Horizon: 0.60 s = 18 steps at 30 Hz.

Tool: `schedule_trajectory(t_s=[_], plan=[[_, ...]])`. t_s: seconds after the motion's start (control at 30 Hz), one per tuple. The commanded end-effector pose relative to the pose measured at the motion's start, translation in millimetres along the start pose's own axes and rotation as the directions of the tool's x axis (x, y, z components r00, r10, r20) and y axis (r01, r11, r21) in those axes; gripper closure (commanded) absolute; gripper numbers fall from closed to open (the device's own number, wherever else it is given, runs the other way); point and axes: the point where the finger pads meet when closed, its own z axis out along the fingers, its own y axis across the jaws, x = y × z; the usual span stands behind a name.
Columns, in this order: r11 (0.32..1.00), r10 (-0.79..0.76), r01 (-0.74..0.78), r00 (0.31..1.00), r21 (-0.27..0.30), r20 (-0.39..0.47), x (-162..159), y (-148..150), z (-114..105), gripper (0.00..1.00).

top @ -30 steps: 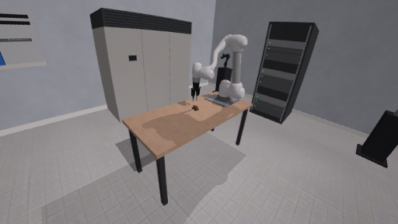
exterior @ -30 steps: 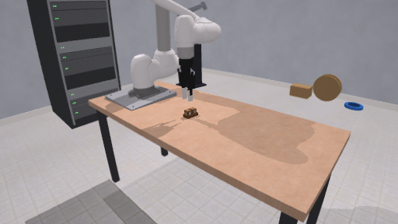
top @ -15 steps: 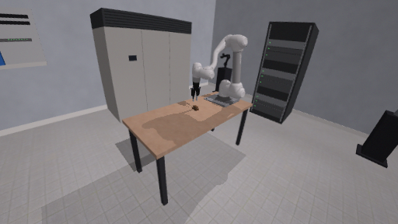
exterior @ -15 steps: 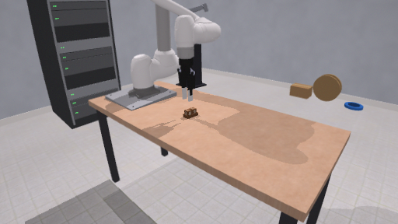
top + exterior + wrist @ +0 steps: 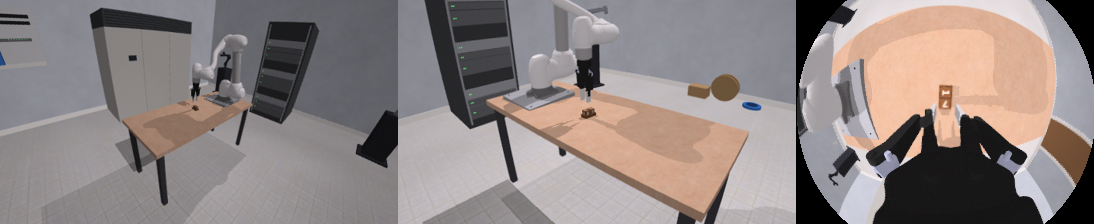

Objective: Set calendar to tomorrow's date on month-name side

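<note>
The calendar [image 5: 588, 113] is a small brown tray with two cubes in it. It stands on the wooden table a little in front of the robot's base, and it also shows in the top view [image 5: 195, 107] and in the wrist view [image 5: 946, 98]. The digits are too small to read in the top and exterior views. My gripper [image 5: 584, 97] points straight down and hangs in the air above the calendar, clear of it. Its fingers stand narrowed with a small gap between them, and nothing is held. It also shows in the top view [image 5: 194, 98].
The arm's grey base plate [image 5: 538, 96] sits at the table's end behind the calendar. A dark server rack [image 5: 472, 58] and a grey cabinet [image 5: 144, 62] stand off the table. A box [image 5: 698, 90], a disc [image 5: 725, 87] and a blue ring [image 5: 752, 106] lie on the floor.
</note>
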Motion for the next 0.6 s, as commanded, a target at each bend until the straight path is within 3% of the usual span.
schedule_trajectory(t_s=[0.0, 0.57], plan=[[1.000, 0.000, 0.000, 1.000, 0.000, 0.000, 0.0, 0.0, 4.0, 0.71], [1.000, 0.000, 0.000, 1.000, 0.000, 0.000, -0.3, 0.0, 27.0, 0.71]])
